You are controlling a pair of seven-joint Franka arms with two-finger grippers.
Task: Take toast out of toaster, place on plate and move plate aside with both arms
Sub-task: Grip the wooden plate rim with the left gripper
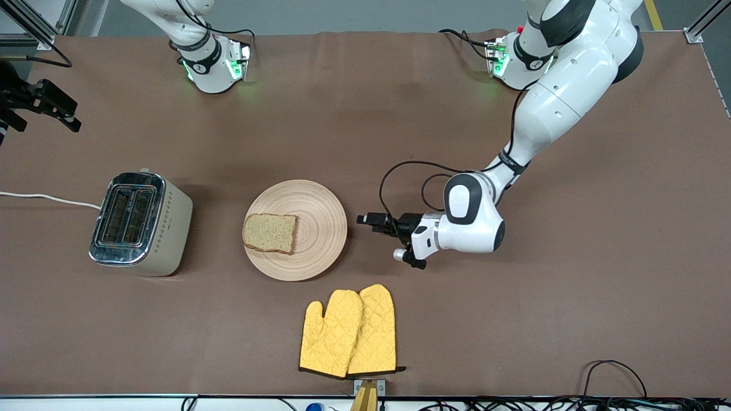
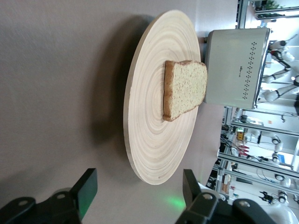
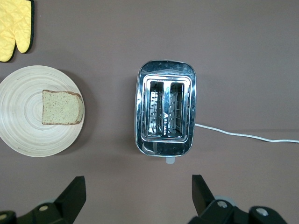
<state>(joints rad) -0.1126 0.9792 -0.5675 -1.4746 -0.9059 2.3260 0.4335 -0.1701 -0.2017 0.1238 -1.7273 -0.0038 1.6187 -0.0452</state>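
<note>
White jointed arms (image 1: 548,108), black bands, black cables, green-lit round bases (image 1: 220,68)

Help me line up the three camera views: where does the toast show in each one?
Front view: the toast lies on the plate, on its half toward the toaster.
Left wrist view: on the plate, in front of the toaster's side.
Right wrist view: on the plate, beside the toaster.
Shared landmark: the toaster.

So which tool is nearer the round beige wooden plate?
Left. The left tool sits open, low beside the round beige wooden plate, toward the left arm's end. The right tool is open, up over the silver toaster.
</note>
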